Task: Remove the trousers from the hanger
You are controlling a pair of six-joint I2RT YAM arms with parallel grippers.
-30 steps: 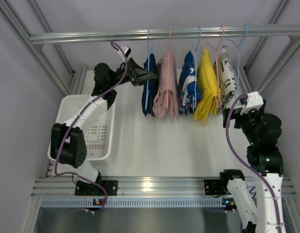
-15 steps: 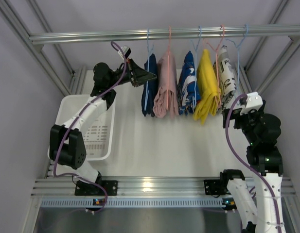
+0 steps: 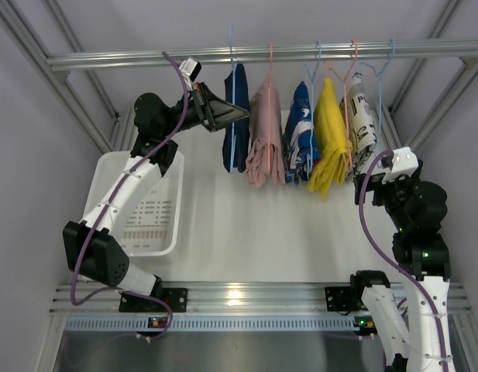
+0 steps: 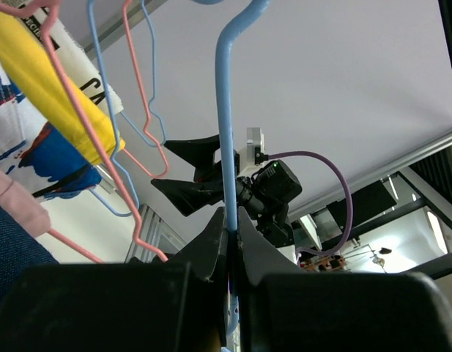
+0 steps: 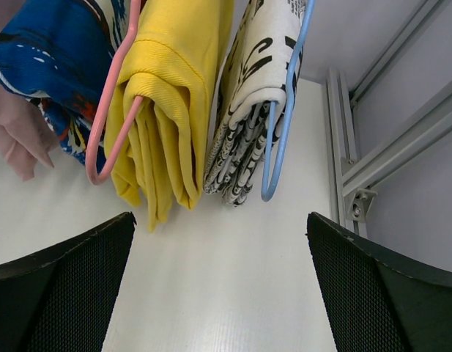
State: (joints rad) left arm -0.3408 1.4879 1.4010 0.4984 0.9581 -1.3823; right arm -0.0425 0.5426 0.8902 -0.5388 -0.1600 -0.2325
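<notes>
The navy trousers (image 3: 239, 147) hang folded over a light blue hanger (image 3: 231, 93), leftmost on the rail. My left gripper (image 3: 240, 116) is shut on that hanger's wire; in the left wrist view the blue wire (image 4: 226, 132) runs up out of the closed gripper (image 4: 231, 216). The hanger's hook stands above the rail. A bit of navy cloth (image 4: 13, 249) shows at the lower left. The pink trousers (image 3: 263, 143) hang on a pink hanger just to the right. My right gripper (image 3: 370, 182) is open and empty (image 5: 220, 220), low under the right-hand garments.
On the rail (image 3: 146, 58) to the right hang a blue-and-white patterned garment (image 3: 300, 132), a yellow one (image 3: 330, 143) and a black-and-white printed one (image 3: 362, 124). A white basket (image 3: 107, 182) sits on the table at left. Frame posts flank both sides.
My left gripper has risen and shifted slightly left with the blue hanger, lifting its hook above the rail. The navy trousers moved up with it. The right arm has not moved.
</notes>
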